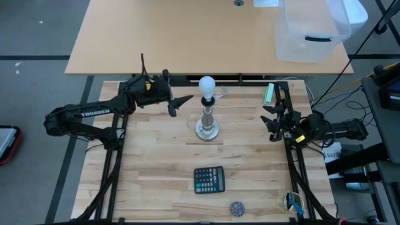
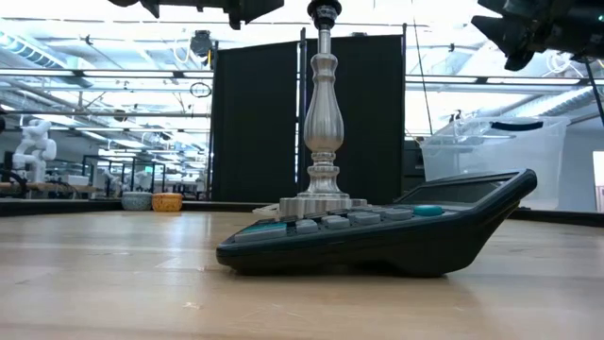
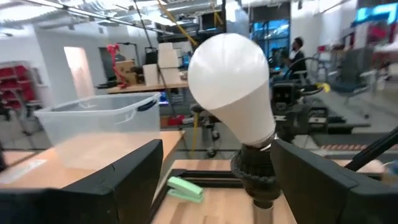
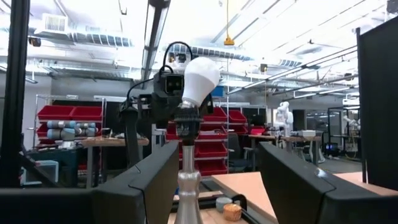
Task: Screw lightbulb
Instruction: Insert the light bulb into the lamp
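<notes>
Your lightbulb (image 1: 207,84) is sitting in the socket of the silver stand (image 1: 207,122), upper centre of the high view. Left gripper (image 1: 179,102) and right gripper (image 1: 270,122) are standing open, clear of it. Seating is appearing complete; tightness unverified.

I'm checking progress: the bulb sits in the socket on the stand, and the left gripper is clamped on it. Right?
Not quite. The lightbulb does sit in the stand's socket, but the left gripper is open and clear of it, as the high view shows; in the left wrist view its fingers flank the bulb without touching.
</notes>
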